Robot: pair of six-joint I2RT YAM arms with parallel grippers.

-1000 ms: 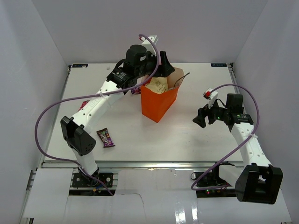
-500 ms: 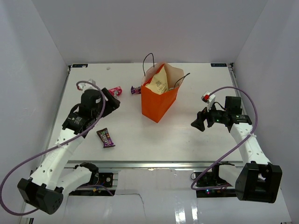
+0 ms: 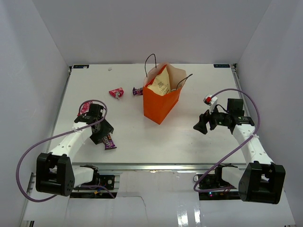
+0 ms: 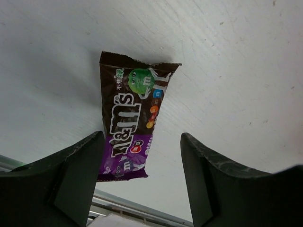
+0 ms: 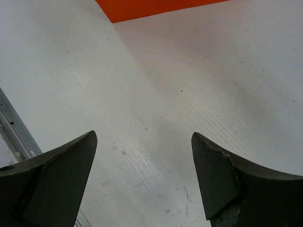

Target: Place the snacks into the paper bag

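Observation:
The orange paper bag stands upright at the back centre, with a cream chip bag inside it. A purple-brown M&M's packet lies flat near the front left. My left gripper is open and empty just over that packet. In the left wrist view the packet lies between and ahead of the open jaws of the left gripper. A pink packet and a small purple packet lie left of the bag. My right gripper is open and empty, right of the bag.
A red packet lies at the far left, partly hidden by my left arm. The table's front rail runs just below the M&M's packet. The right wrist view shows the bag's orange base ahead of the right gripper.
My left arm has swung from over the bag back to the near left and come down over the purple-brown packet. My right arm has barely moved.

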